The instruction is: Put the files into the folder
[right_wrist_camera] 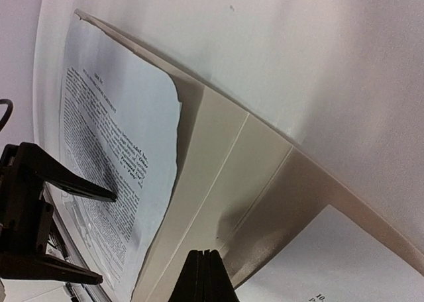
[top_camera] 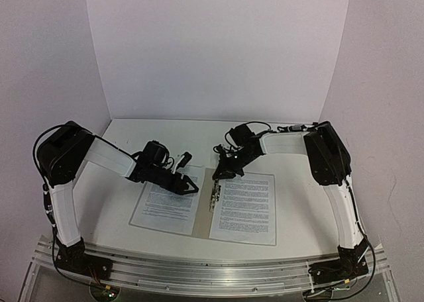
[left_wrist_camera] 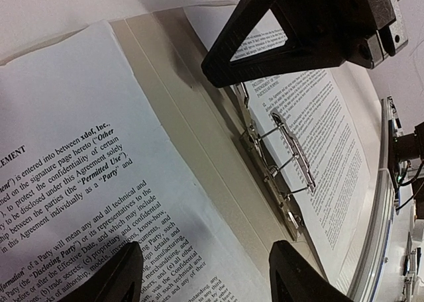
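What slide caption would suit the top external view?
The left arm and right arm reach over the open folder, printed sheets on both halves, metal clip at the spine.

surface: white table [top_camera: 301,212] | directly on it: open beige folder [top_camera: 202,214], lying flat

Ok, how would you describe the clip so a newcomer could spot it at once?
Find the open tan folder in the middle of the top view. Along its centre fold, between the left sheet and the right sheet, lies the clip: the only shiny metal thing there, narrow, with thin wire prongs.
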Controlling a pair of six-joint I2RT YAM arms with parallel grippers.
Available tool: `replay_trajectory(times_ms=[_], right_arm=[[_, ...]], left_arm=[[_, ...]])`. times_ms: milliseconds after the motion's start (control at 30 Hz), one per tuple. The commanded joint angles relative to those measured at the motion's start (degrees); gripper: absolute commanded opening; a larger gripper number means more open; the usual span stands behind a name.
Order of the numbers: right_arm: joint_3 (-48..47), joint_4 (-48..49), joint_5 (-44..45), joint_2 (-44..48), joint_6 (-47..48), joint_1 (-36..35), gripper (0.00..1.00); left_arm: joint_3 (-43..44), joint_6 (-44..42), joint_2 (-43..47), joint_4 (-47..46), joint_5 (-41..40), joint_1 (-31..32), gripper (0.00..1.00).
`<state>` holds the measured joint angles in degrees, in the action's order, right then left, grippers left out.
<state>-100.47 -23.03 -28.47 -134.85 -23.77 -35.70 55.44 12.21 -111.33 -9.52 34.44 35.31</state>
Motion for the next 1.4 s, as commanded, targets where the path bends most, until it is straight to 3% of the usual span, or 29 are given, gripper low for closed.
replay_trajectory(times_ms=[0,367,533,667,800,867,933,967,1100,1267,1367], right_arm=[[1.43,-0.40,-4.14,2.89,0.69,-0.24,0.00],[4.73,-0.54,-5.13,5.07,0.39,-0.29,0.00],[5.20,-1.43,-1.68,5.82,1.34,-0.24,0.00],[6.20,-2.33,-0.80,6.05,1.98,-0.24,0.00],[5.98,-2.63,-0.64,6.02,2.42,-0.16,0.00],[5.44,-2.64,-0.62,5.92,2.65,-0.23,0.00],[5.15,-2.64,-0.77,5.85,2.96,-0.18,0.00],[5.12,-2.64,-0.92,5.78,3.03,-0.16,0.00],[5.10,-2.64,-1.99,4.96,3.70,-0.17,0.01],[5.63,-2.59,-2.10,5.03,4.73,-0.16,0.01],[5.41,-2.63,-2.78,4.39,4.88,-0.20,0.01]], left_arm=[[1.03,-0.43,1.55,-1.48,-0.60,0.11,0.66],[0.41,-1.15,1.55,-1.15,-0.60,0.11,0.66],[1.56,-5.08,3.08,7.24,3.69,1.34,0.62],[2.25,-19.24,6.05,16.53,5.15,4.75,0.59],[1.93,-43.28,12.89,25.20,7.86,5.03,0.69],[0.75,-59.35,14.60,30.12,9.07,5.03,0.77],[-1.75,-71.69,16.85,33.33,8.86,5.88,0.94],[-3.56,-73.33,17.64,32.89,7.85,6.95,0.96],[-10.15,-74.59,22.09,24.94,-1.59,12.87,0.98],[-13.87,-67.37,21.81,18.20,-11.62,20.60,0.98],[-13.66,-64.21,20.88,15.17,-14.97,21.18,0.95]])
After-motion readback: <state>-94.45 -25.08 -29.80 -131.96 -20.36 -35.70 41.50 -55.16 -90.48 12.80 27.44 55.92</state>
